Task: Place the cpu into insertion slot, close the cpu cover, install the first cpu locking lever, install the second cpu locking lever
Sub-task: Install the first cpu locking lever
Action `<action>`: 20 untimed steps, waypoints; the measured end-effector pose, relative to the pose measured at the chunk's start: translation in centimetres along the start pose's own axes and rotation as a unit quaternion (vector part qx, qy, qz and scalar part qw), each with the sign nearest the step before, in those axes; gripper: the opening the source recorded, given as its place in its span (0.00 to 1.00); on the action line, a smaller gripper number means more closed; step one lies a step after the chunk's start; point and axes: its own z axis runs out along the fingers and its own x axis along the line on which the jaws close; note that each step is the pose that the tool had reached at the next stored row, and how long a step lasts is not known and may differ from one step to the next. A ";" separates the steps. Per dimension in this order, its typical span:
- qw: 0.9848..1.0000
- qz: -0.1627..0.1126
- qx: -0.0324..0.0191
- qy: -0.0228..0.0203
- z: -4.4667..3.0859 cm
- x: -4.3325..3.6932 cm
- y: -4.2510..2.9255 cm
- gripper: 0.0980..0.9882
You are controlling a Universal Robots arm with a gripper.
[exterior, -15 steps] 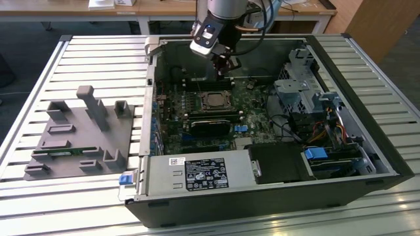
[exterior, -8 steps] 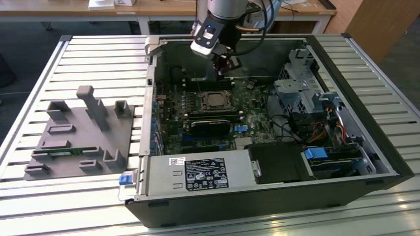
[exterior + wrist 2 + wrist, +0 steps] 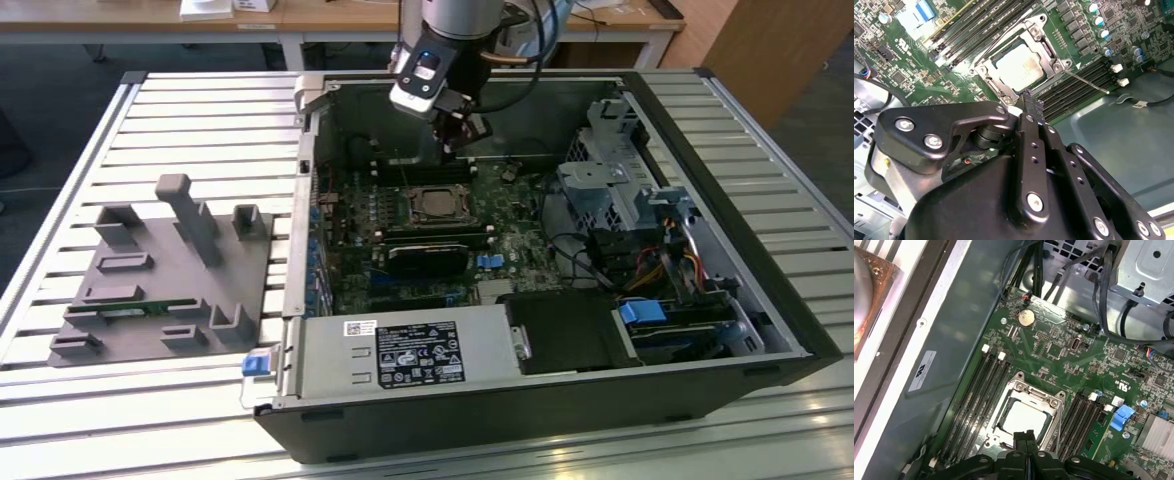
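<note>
The cpu [image 3: 1019, 66] [image 3: 1023, 419] lies flat in the insertion slot on the green motherboard, and its pale metal face shows through the window of the cpu cover [image 3: 1050, 50] [image 3: 1030, 394]. The cover lies down over it. One thin metal lever rod [image 3: 1087, 82] sticks out from a socket corner across the memory slots. My gripper [image 3: 462, 148] [image 3: 1030, 96] [image 3: 1024, 434] hangs just above the socket's edge, fingers shut together with nothing between them. In the exterior view it is slightly behind the socket [image 3: 434, 205].
The open computer case [image 3: 747, 330] lies on a slatted metal table. Black memory slots [image 3: 979, 390] flank the socket. A black card [image 3: 427, 255], a drive cage [image 3: 607, 190] with cables, and a power supply [image 3: 400, 355] surround it. A grey fixture block [image 3: 160, 270] sits at the exterior view's left.
</note>
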 end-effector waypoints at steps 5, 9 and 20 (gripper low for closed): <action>1.000 -0.009 0.000 0.000 0.00 0.00 0.00 0.02; 1.000 -0.017 0.000 0.000 0.00 0.00 0.00 0.02; 0.999 -0.040 0.001 0.001 0.00 0.00 0.00 0.02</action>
